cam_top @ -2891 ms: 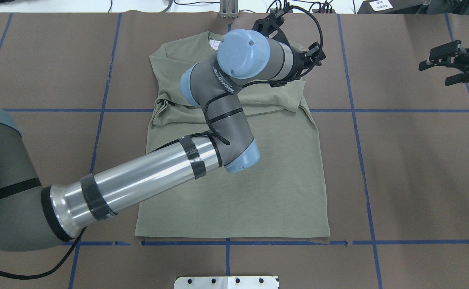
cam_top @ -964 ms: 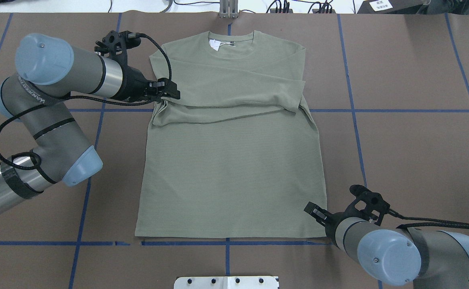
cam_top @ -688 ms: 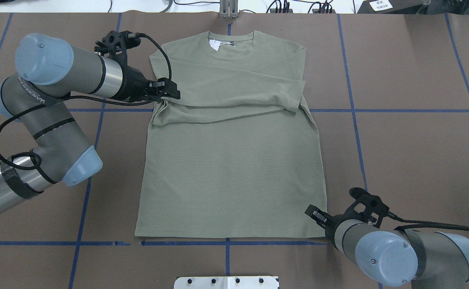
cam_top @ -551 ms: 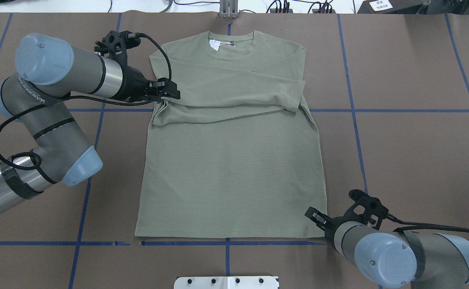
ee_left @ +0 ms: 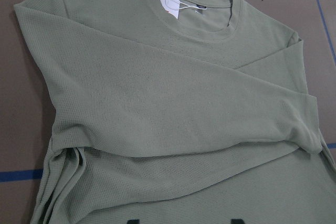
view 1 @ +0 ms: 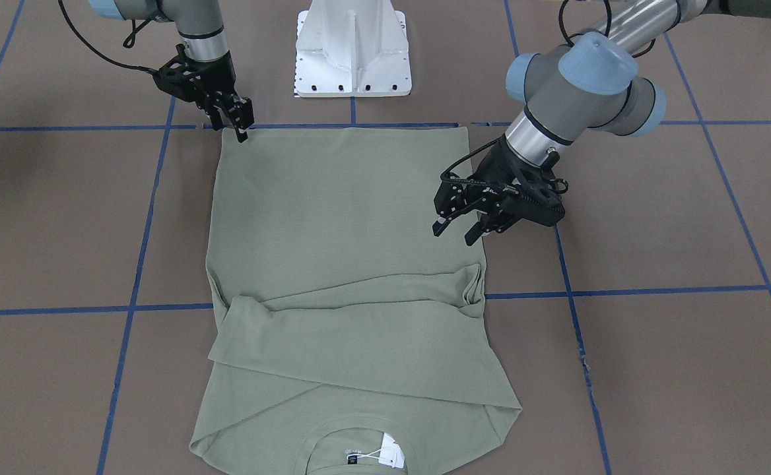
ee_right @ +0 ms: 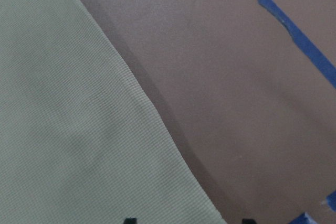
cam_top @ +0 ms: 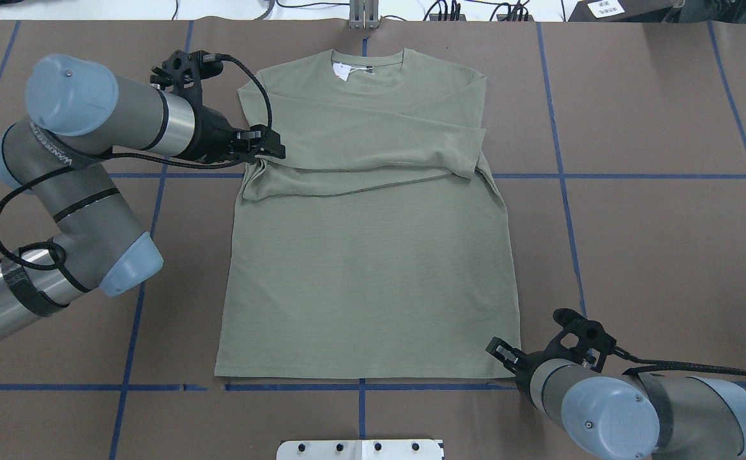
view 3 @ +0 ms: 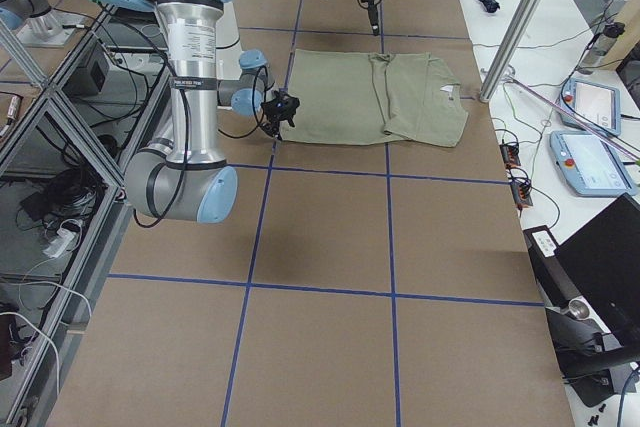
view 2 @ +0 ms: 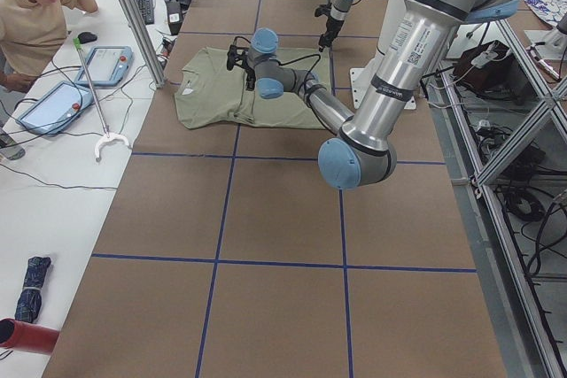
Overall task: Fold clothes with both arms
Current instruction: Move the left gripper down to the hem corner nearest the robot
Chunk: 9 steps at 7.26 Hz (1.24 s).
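Observation:
The sage-green shirt (cam_top: 366,268) lies flat on the brown table, collar away from me, both sleeves folded across the chest. Its white hang tag (cam_top: 341,70) shows in the collar. My left gripper (cam_top: 274,145) is open and empty at the shirt's left edge, beside the bunched sleeve fold; the front view shows it (view 1: 455,232) with the jaws apart well above the cloth. My right gripper (cam_top: 497,350) is open at the near right hem corner, and the front view shows it (view 1: 243,128) there too. The right wrist view shows the shirt's side edge (ee_right: 157,124) running between the jaws.
The white pedestal base (view 1: 352,49) stands at the table's near edge, just behind the hem. Blue tape lines (cam_top: 564,176) grid the table. A metal post (cam_top: 363,16) stands past the collar. An operator (view 2: 35,15) sits at a side desk beyond the far edge.
Since 2.9 s ago my left arm has left the shirt's right shoulder for its left edge, and my right arm has come in. In the last second my right gripper sank slightly toward the hem corner.

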Motion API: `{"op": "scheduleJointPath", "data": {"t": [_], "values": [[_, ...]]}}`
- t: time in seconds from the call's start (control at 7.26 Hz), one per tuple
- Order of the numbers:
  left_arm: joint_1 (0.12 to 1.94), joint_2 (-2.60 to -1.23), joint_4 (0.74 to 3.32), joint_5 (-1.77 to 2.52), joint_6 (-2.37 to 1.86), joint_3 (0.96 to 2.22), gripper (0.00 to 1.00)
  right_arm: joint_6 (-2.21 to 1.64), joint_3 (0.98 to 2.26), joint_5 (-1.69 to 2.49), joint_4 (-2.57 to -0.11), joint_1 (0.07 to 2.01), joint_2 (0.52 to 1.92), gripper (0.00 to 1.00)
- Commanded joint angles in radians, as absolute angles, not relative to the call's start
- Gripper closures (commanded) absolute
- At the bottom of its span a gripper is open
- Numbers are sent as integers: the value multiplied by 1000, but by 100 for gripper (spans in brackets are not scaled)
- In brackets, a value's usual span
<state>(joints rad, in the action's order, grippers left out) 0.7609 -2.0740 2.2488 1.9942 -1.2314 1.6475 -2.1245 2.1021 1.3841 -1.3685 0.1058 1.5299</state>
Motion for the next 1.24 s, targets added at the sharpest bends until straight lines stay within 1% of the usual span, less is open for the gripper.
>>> {"op": "scheduleJointPath", "data": {"t": [0.0,0.14,0.28,0.41,0.55,0.69,0.96,1.1], "values": [[759,-2075,2249,1994,-1232,1646,34,-2126,2095,1385,-1371,101,1537,28],[759,-2074,2249,1994,-1232,1646,34,-2126,2089,1385,-1371,98,1537,29],[759,-2075,2252,1994,-1232,1646,34,-2126,2091,1385,-1371,98,1537,34],[759,-2075,2253,1994,-1232,1646,34,-2126,2089,1385,-1371,95,1536,48],[759,-2074,2253,1994,-1232,1646,34,-2126,2092,1387,-1371,94,1537,89],[759,-2074,2253,1994,-1232,1646,34,-2126,2089,1408,-1370,94,1537,100],[759,-2075,2253,1994,-1252,1646,34,-2126,2103,1411,-1370,95,1537,100],[752,-2075,2252,1997,-1331,1651,34,-2126,2111,1413,-1370,97,1537,100]]}}
